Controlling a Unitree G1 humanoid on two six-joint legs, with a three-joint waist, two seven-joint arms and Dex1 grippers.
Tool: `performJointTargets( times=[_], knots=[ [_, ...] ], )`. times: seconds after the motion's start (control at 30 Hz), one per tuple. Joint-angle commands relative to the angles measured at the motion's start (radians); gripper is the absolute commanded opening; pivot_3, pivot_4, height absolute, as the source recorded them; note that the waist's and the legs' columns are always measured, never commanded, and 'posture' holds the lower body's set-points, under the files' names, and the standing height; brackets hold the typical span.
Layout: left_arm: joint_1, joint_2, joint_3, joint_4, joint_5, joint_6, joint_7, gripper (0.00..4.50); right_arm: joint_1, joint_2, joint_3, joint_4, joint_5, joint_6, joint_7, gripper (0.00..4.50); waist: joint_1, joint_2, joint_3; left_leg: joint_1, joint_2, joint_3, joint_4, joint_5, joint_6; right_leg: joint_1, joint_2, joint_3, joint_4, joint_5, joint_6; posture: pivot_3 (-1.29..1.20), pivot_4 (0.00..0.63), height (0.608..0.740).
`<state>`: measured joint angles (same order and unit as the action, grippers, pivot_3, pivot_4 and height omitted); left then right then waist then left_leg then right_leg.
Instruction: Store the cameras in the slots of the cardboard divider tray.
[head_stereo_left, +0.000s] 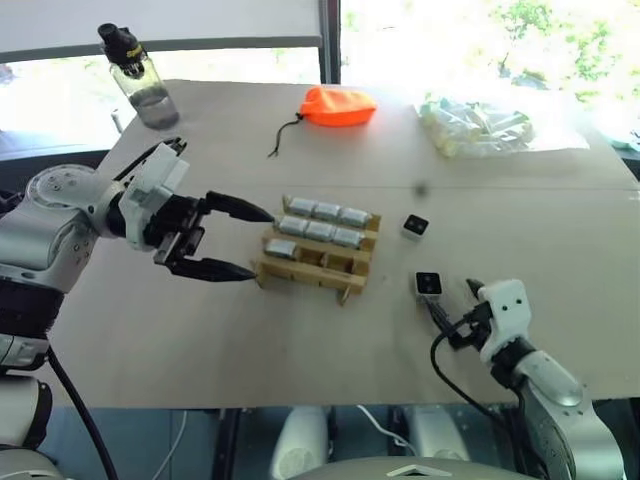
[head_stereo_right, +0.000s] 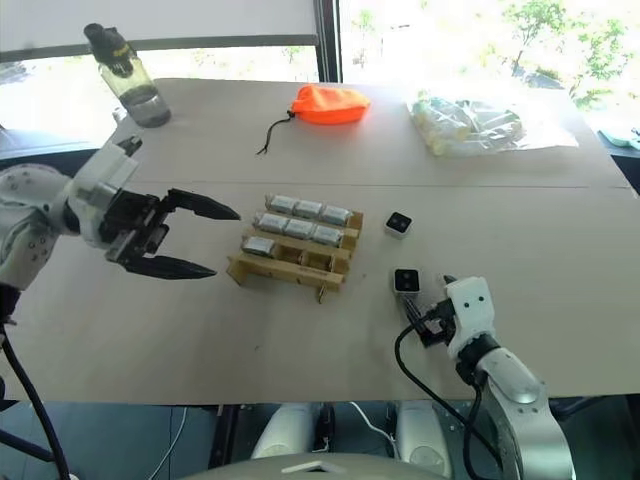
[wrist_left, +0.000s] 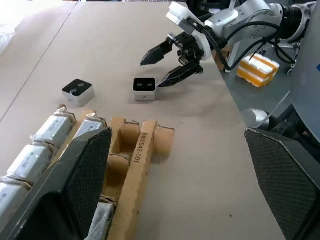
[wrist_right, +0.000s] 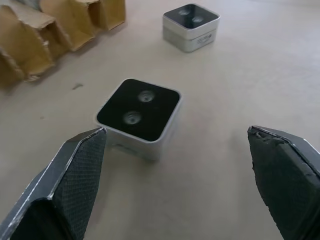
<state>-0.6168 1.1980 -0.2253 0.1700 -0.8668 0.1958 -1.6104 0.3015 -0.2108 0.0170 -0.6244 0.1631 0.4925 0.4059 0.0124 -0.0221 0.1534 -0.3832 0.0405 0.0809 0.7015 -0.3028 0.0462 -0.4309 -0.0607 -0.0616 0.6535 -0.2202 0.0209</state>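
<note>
Tan cardboard, the tray (head_stereo_left: 318, 248) sits mid-surface (head_stereo_left: 200, 330) with seven cameras (head_stereo_left: 320, 230) already slotted: three in its far row, three in the middle, one in the near row. Two near-row slots look empty. Two cameras lie loose to the tray's right, black faces up: one (head_stereo_left: 416, 226) beside its far corner, the other (head_stereo_left: 429, 284) nearer the robot. The right gripper (wrist_right: 175, 185) has its fingers spread wide, just short of that nearer camera, holding nothing. The left gripper (head_stereo_left: 235, 240) hangs at the tray's left end, fingers spread and empty. Two placements appear to remain.
</note>
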Motion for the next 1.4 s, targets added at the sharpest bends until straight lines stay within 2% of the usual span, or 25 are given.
performJointTargets(
  times=[0.03, 0.2, 0.37, 0.53, 0.7, 0.93, 1.03, 1.07, 1.13, 1.17, 1.4],
  knots=[
    [0.039, 0.051, 0.088, -0.053, -0.019, 0.034, -0.004, 4.40, 0.022, -0.015, 0.034, -0.083, 0.034, 0.052, -0.006, 4.50, 0.000, 0.000, 0.000, 0.000, 0.000, 0.000, 0.000, 0.000, 0.000, 0.000, 0.000, 0.000, 0.000, 0.000, 0.000, 0.00, 0.150, 0.726],
    [0.136, 0.061, 0.182, -0.109, 0.011, 0.062, -0.004, 4.40, -0.003, 0.010, 0.078, -0.059, 0.018, 0.061, -0.060, 4.50, -0.001, 0.000, 0.000, 0.000, 0.000, 0.001, -0.001, 0.000, 0.000, -0.001, 0.000, 0.001, -0.001, -0.001, 0.000, 0.00, 0.150, 0.726],
    [0.268, 0.012, 0.369, -0.241, -0.042, 0.169, 0.131, 4.40, -0.083, 0.078, 0.134, -0.022, -0.031, 0.096, -0.165, 4.50, -0.001, 0.000, 0.000, 0.000, 0.001, 0.001, -0.001, 0.000, 0.000, -0.001, 0.000, 0.001, -0.001, -0.001, 0.000, 0.00, 0.150, 0.726],
    [0.433, 0.006, 0.523, -0.358, -0.040, 0.255, 0.172, 4.40, -0.112, 0.111, 0.147, -0.003, -0.047, 0.145, -0.224, 4.50, -0.004, 0.000, 0.000, 0.000, 0.001, 0.001, -0.001, 0.000, -0.001, -0.001, 0.000, 0.001, -0.002, 0.001, -0.002, 0.00, 0.150, 0.726],
    [0.495, -0.002, 0.588, -0.397, -0.012, 0.281, 0.178, 4.40, -0.127, 0.120, 0.156, 0.004, -0.040, 0.176, -0.246, 4.50, -0.002, 0.001, 0.000, -0.001, 0.000, 0.000, -0.001, 0.000, -0.001, 0.000, -0.001, -0.001, -0.003, 0.000, -0.001, 0.00, 0.150, 0.726],
    [0.498, -0.016, 0.604, -0.413, 0.011, 0.300, 0.175, 4.40, -0.129, 0.120, 0.154, -0.002, -0.035, 0.197, -0.258, 4.50, -0.003, 0.001, 0.000, 0.000, 0.000, 0.001, -0.001, 0.000, -0.001, 0.000, -0.001, 0.000, -0.002, -0.001, 0.000, 0.00, 0.150, 0.726],
    [0.480, -0.024, 0.593, -0.413, 0.016, 0.307, 0.178, 4.50, -0.127, 0.111, 0.158, -0.010, -0.043, 0.199, -0.262, 3.64, -0.003, 0.001, 0.000, 0.000, 0.000, 0.001, -0.001, 0.000, -0.001, 0.000, -0.001, 0.000, -0.002, -0.001, 0.000, 0.00, 0.150, 0.726],
    [0.473, -0.027, 0.589, -0.413, 0.018, 0.309, 0.178, 4.50, -0.125, 0.110, 0.157, -0.013, -0.041, 0.197, -0.262, 3.05, -0.003, 0.001, 0.000, 0.000, 0.000, 0.001, -0.001, 0.000, -0.001, 0.000, -0.001, 0.000, -0.002, 0.000, 0.000, 0.00, 0.150, 0.726],
    [0.458, -0.033, 0.578, -0.411, 0.024, 0.311, 0.179, 4.50, -0.122, 0.110, 0.154, -0.016, -0.033, 0.192, -0.261, 2.22, -0.003, 0.001, 0.000, 0.000, 0.000, 0.001, -0.001, 0.000, -0.001, 0.000, -0.001, 0.000, -0.002, 0.000, 0.000, 0.00, 0.150, 0.726],
    [0.453, -0.036, 0.575, -0.410, 0.028, 0.312, 0.178, 4.50, -0.121, 0.109, 0.154, -0.015, -0.032, 0.190, -0.261, 1.95, -0.003, 0.000, 0.000, 0.000, 0.000, 0.001, -0.001, 0.000, -0.001, 0.000, -0.001, 0.000, -0.002, 0.000, 0.000, 0.00, 0.150, 0.726],
    [0.388, -0.052, 0.528, -0.390, 0.058, 0.312, 0.158, 4.50, -0.117, 0.088, 0.124, -0.025, -0.017, 0.187, -0.241, 1.95, -0.005, 0.000, 0.000, 0.000, 0.000, 0.001, -0.002, 0.000, -0.001, 0.000, -0.001, 0.000, -0.002, 0.000, 0.000, 0.00, 0.150, 0.726]
  ],
)
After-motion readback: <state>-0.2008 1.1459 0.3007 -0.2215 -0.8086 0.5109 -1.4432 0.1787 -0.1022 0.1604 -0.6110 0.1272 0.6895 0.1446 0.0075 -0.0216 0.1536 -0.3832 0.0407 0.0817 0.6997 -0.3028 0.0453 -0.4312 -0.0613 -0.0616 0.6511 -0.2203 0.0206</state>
